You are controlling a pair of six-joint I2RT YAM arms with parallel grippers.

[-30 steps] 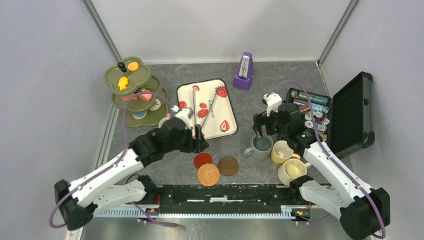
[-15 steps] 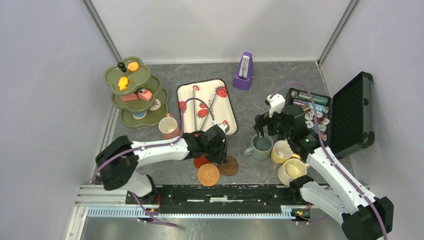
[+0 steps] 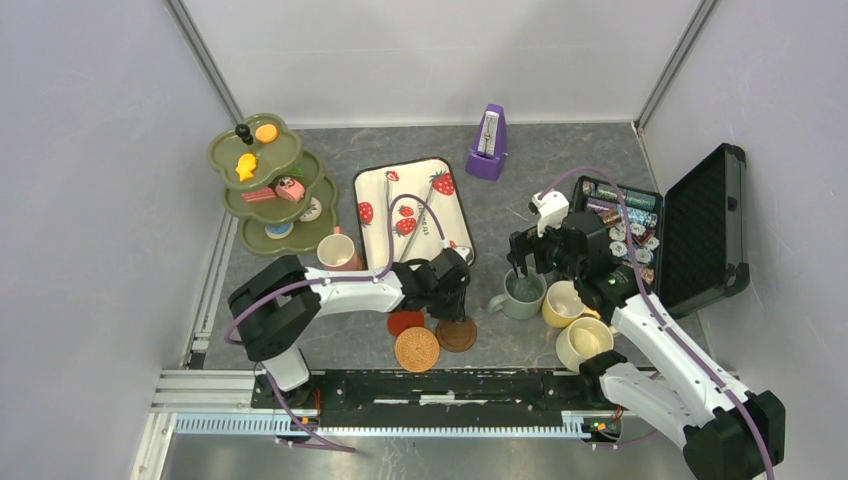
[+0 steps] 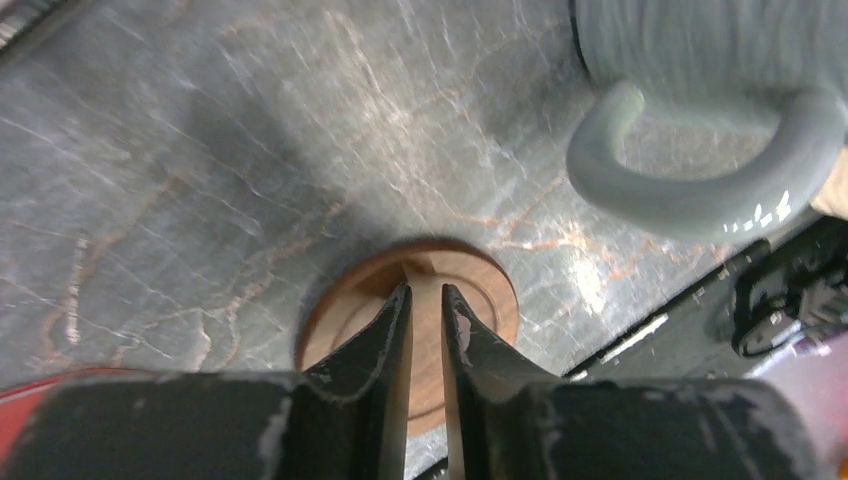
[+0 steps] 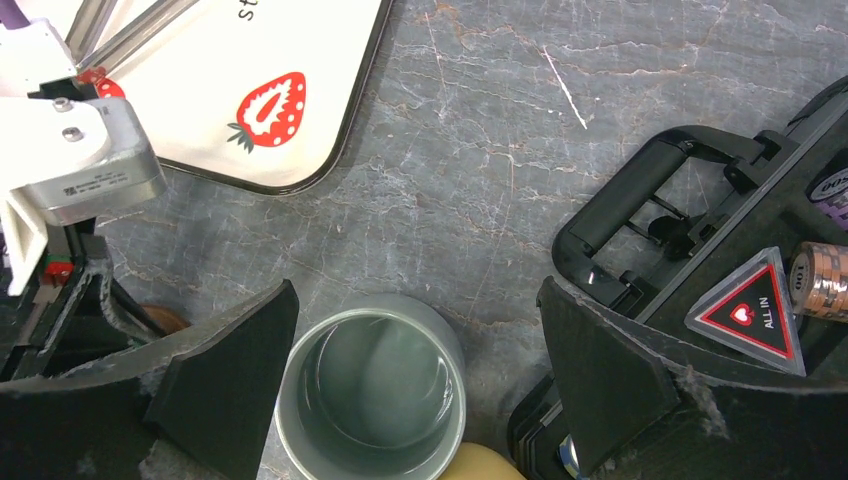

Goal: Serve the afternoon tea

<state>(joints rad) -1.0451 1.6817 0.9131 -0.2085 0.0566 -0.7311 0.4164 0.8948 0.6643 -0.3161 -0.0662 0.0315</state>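
Left wrist view: the left hand has its fingers nearly pressed together, with a thin slit between them. Its tips are at the round dark-brown wooden coaster, which lies flat on the grey marbled tabletop. Whether it pinches the rim I cannot tell. The right hand is spread wide above the upright grey-green ceramic mug, near the coaster.

Strawberry-print tray — grey-green mug
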